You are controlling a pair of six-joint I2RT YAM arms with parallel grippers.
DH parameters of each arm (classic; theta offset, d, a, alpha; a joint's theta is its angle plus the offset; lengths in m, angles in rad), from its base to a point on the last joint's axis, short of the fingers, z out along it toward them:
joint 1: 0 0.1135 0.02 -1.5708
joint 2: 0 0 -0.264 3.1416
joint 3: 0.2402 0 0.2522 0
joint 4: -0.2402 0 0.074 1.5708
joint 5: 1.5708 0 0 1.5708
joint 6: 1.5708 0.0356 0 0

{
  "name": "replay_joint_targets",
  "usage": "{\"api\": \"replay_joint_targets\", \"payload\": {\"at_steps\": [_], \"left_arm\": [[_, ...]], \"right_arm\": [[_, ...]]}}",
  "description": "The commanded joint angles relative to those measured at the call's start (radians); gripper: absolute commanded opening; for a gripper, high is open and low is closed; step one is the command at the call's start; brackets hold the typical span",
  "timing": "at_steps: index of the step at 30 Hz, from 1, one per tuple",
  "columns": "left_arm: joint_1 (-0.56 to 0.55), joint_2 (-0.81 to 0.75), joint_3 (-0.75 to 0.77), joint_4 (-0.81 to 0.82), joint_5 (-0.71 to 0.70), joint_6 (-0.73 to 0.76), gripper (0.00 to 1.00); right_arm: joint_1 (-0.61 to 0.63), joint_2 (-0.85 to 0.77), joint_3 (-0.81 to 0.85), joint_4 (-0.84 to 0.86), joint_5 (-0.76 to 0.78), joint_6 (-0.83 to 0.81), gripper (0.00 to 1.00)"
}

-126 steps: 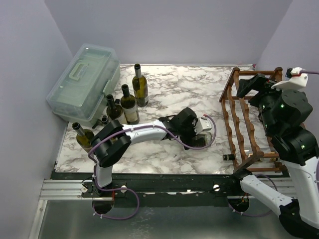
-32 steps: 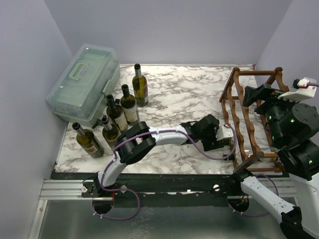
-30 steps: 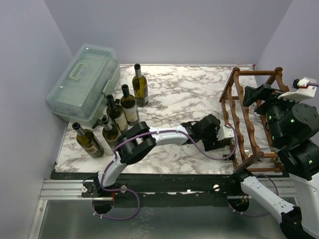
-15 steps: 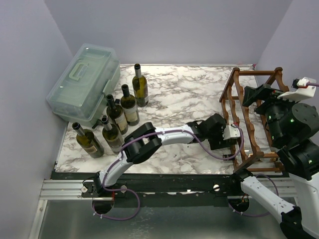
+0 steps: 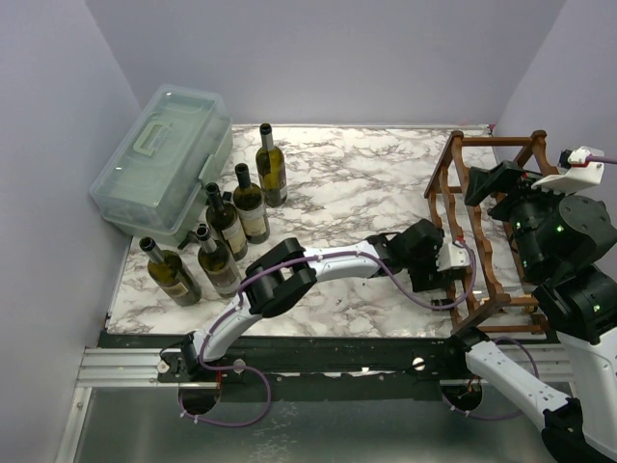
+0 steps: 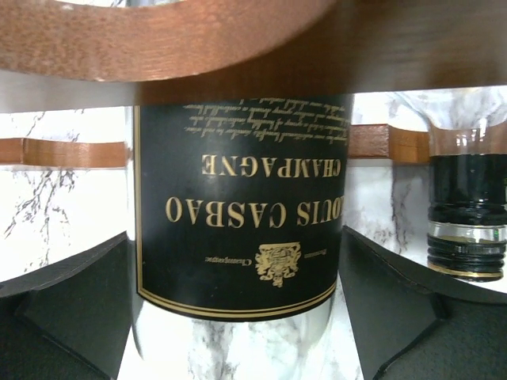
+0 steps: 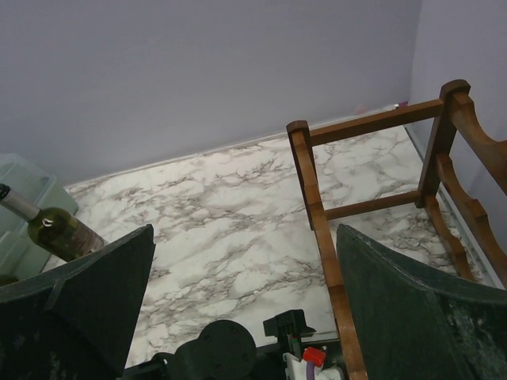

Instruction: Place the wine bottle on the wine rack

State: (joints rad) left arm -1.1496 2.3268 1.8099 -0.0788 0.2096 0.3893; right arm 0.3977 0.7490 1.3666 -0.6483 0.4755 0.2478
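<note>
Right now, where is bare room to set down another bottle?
Bare marble lies at the middle and back, between the standing bottles and the wine rack. Crowded: the left by the plastic box; the left arm crosses the front.

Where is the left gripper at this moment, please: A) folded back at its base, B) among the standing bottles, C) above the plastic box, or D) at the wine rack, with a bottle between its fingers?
D: the overhead view shows the left gripper at the wine rack, and its wrist camera shows a black-labelled bottle between its fingers, under a wooden rail.
</note>
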Motion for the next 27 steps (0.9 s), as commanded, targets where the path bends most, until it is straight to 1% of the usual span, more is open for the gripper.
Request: {"api": "replay_joint_targets", "payload": {"at_steps": [1,7,17,20,24,27], "left_arm": [[-0.012,-0.038,0.026,-0.031,0.055,0.011,0.99],[-0.010,-0.098,-0.008,-0.035,0.076,0.000,0.99],[-0.003,-0.155,-0.019,-0.097,0.058,-0.020,0.99],[-0.004,-0.190,-0.046,-0.113,0.043,-0.026,0.99],[0.009,-0.281,-0.131,-0.140,0.010,-0.033,0.99],[0.032,-0.369,-0.239,-0.160,-0.010,-0.048,0.99]], "right_arm": [[-0.004,0.005,0.016,-0.019,-0.037,0.013,1.00],[-0.004,0.002,0.011,-0.024,-0.042,0.021,1.00],[-0.004,-0.003,0.000,-0.019,-0.049,0.031,1.00],[-0.005,-0.005,-0.004,-0.015,-0.051,0.034,1.00],[-0.004,-0.004,-0.003,-0.012,-0.056,0.036,1.00],[-0.003,-0.007,-0.006,-0.007,-0.057,0.035,1.00]]}}
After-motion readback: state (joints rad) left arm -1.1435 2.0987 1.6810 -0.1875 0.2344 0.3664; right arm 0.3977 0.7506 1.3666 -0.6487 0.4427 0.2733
